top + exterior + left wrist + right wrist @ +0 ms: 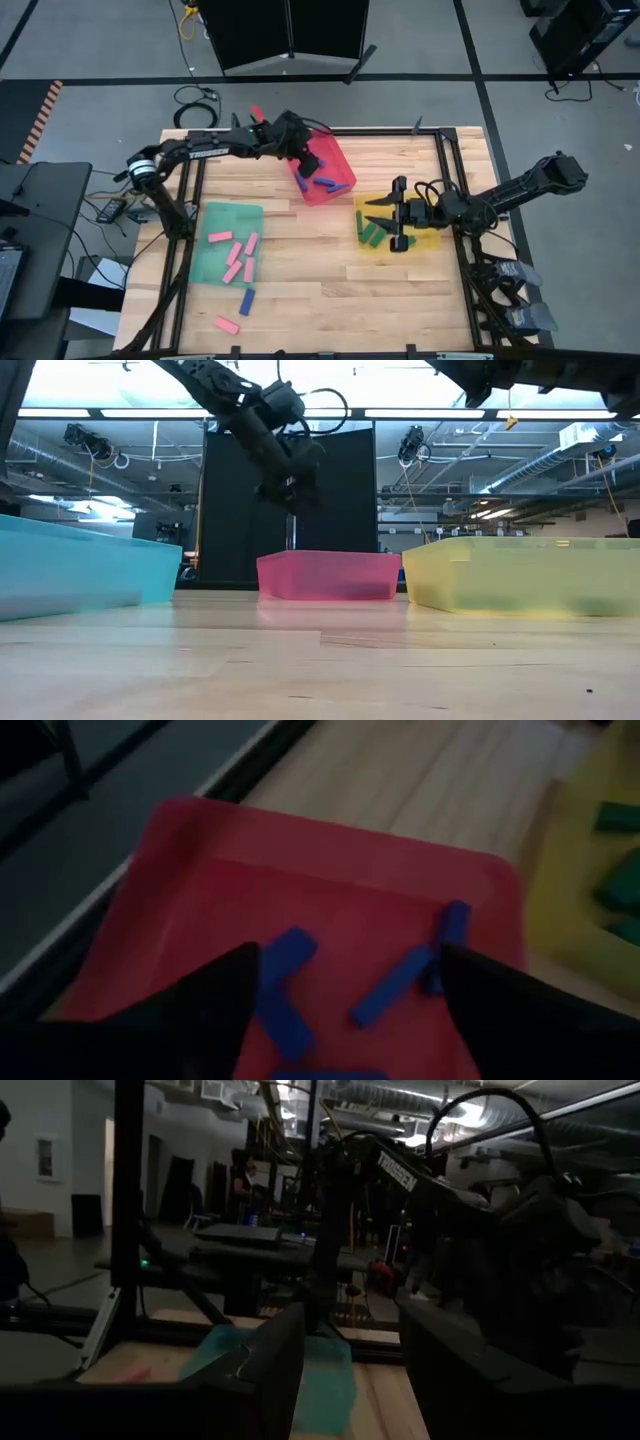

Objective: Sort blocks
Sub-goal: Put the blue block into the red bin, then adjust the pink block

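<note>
My left gripper point(308, 160) point(350, 955) hangs open above the red tray point(338, 152), high over it in the low view point(290, 490). Several blue blocks point(395, 985) lie flat on that tray's floor point(325, 183), none between the fingers. My right gripper point(368, 212) point(350, 1315) is open over the left end of the yellow tray point(428, 240), fingers pointing toward the table's left, above dark green blocks point(372, 236). Pink blocks point(238, 260) lie in the green tray point(215, 215). One blue block point(246, 298) and one pink block point(227, 323) lie on the bare wood.
The three trays stand in a row in the low view: green tray point(80, 570) left, red tray point(330, 575) middle, yellow tray point(520, 575) right. Bare wood point(340, 290) stretches along the near side. A dark frame point(445, 160) borders the table top.
</note>
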`<state>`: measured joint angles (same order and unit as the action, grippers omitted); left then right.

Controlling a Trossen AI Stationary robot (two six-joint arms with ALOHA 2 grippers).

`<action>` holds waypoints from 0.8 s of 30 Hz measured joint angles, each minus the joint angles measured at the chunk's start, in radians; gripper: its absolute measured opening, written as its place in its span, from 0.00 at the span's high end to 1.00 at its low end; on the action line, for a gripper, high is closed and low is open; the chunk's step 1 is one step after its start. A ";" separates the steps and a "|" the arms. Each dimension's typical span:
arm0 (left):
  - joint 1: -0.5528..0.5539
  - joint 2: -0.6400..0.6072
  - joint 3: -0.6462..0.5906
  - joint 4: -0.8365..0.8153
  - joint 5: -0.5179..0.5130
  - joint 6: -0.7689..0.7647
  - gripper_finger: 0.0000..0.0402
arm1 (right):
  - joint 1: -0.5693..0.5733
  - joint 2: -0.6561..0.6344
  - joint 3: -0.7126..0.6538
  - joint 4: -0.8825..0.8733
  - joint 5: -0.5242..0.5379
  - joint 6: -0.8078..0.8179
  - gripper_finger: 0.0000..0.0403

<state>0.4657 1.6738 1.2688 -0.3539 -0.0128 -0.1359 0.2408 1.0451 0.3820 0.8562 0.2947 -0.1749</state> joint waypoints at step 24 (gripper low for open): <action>-0.608 -0.639 0.001 -0.522 -0.485 -0.404 0.38 | 0.062 0.613 0.634 -0.414 -0.203 0.071 0.52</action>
<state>-0.1422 1.0348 1.2701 -0.8764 -0.4982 -0.5395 0.3031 1.6580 1.0156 0.4424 0.0920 -0.1037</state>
